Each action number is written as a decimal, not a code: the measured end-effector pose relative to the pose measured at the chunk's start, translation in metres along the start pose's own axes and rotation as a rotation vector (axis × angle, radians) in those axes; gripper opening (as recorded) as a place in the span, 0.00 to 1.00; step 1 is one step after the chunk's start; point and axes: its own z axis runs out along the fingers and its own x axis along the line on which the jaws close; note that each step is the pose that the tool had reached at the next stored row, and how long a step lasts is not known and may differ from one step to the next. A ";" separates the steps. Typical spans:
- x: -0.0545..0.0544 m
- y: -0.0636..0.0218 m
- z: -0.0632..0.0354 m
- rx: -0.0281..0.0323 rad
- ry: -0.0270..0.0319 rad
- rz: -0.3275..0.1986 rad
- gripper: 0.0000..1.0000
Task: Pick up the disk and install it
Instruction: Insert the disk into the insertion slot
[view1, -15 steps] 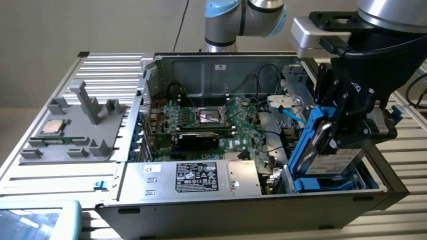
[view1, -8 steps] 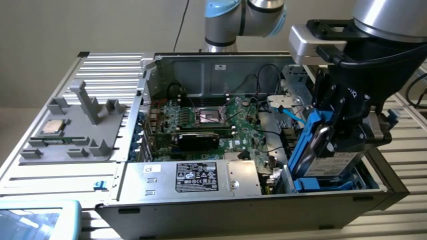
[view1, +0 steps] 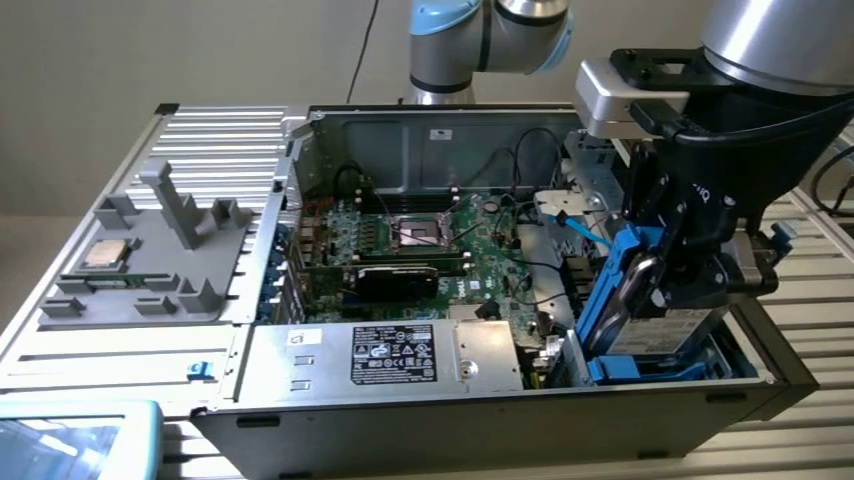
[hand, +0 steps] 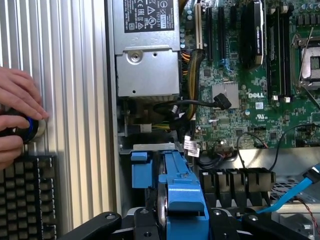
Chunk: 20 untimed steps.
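Observation:
The disk (view1: 671, 326) stands on edge in my gripper (view1: 687, 288), which is shut on it. Its bright blue frame (view1: 622, 300) and white label show just below the black fingers. It hangs partly inside the drive bay at the front corner of the open computer case (view1: 534, 405), on the exterior view's right. In the wrist view the disk (hand: 182, 197) is seen edge-on: a thin silver edge beside the blue frame, with a black finger (hand: 112, 222) on either side. Blue bay brackets (hand: 142, 170) lie right beneath it.
A silver power supply box with a black label (view1: 400, 355) sits beside the bay. The motherboard (view1: 427, 240) and loose black cables (hand: 200, 105) fill the case, and a blue cable (hand: 295, 192) runs near the bay. A person's hand (hand: 17, 100) rests on a knob beside a keyboard (hand: 25, 200). A grey fixture (view1: 154, 265) holds a CPU chip (view1: 107, 254).

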 end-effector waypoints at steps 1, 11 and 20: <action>0.000 0.0000 0.0007 0.0000 -0.0003 0.000 0.37; 0.000 -0.0004 0.0058 0.0000 -0.0011 0.000 0.45; 0.000 -0.0069 0.0059 -0.0001 -0.0014 0.000 0.52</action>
